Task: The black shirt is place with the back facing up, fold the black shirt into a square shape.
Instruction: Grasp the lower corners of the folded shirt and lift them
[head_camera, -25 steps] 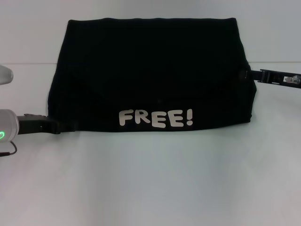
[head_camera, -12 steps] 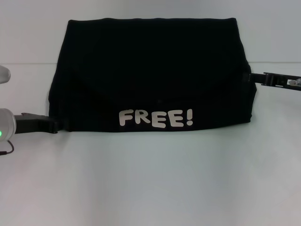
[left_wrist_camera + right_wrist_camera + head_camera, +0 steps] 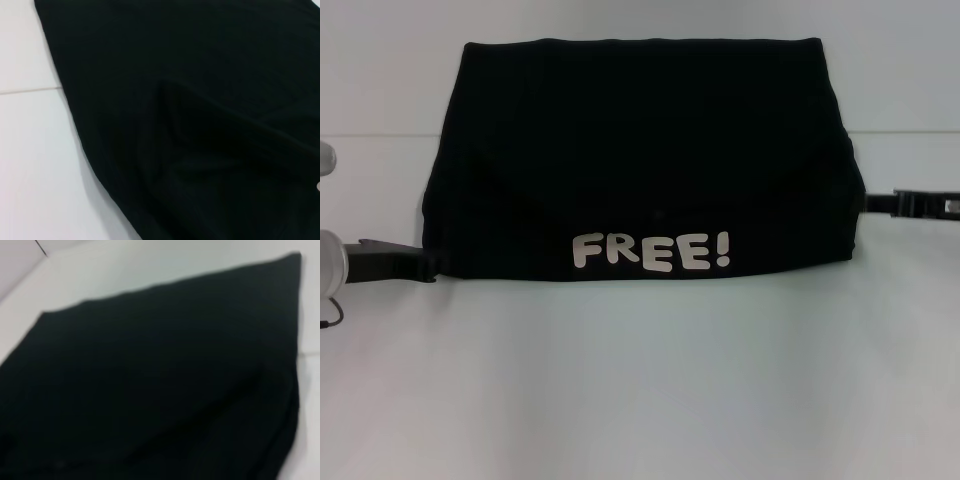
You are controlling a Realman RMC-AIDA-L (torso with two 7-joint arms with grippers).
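A black shirt (image 3: 640, 160) folded into a wide rectangle lies flat in the middle of a white table (image 3: 640, 380), its whitish "FREE!" lettering (image 3: 651, 251) facing up along the near edge. The left gripper (image 3: 428, 266) sits low on the table at the shirt's near left corner, its tip just at the cloth edge, while the right gripper (image 3: 880, 203) lies beside the shirt's right edge, about halfway along it. Whether either gripper's fingers are spread or closed cannot be told, and both wrist views show only dark cloth against the white surface.
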